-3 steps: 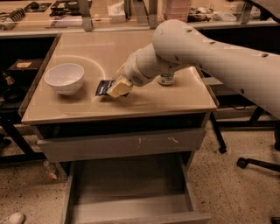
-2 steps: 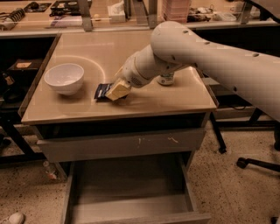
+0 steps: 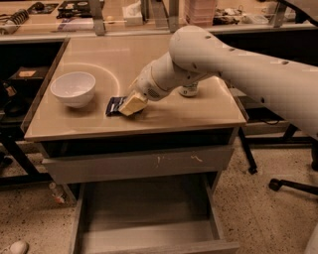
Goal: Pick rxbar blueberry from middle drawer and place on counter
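The rxbar blueberry (image 3: 115,105), a small dark wrapper, lies flat on the beige counter (image 3: 189,116) right of the white bowl. My gripper (image 3: 131,105) reaches in from the right and is opening at the bar's right end, low at the counter surface. The middle drawer (image 3: 144,208) stands pulled out below, and its grey floor is bare.
A white bowl (image 3: 73,88) sits on the counter's left side. A green-and-white can (image 3: 189,91) stands behind my arm. A shut grey drawer front with pale scratches (image 3: 139,163) is under the counter. A cluttered bench (image 3: 124,15) runs behind. A chair base (image 3: 293,184) is at right.
My gripper and the bar have moved slightly left and down to the counter surface. The bowl, the can and the drawer have not moved.
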Robot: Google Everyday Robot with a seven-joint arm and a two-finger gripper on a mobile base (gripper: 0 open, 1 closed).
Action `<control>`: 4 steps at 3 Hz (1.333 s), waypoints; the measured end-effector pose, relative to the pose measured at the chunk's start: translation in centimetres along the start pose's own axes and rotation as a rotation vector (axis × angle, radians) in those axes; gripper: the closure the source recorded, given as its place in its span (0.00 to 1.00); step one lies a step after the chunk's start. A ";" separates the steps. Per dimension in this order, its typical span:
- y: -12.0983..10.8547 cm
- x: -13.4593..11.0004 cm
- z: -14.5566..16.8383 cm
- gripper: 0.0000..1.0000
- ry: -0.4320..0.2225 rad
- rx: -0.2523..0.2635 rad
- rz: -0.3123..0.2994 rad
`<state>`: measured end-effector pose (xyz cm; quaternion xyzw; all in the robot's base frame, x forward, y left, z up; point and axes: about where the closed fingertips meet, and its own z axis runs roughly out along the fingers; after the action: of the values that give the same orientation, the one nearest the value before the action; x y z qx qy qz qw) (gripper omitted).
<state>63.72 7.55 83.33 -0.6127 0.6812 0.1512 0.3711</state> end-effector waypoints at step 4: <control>0.0 0.0 0.0 0.00 0.000 0.000 0.000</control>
<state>63.71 7.57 83.32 -0.6127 0.6812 0.1513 0.3710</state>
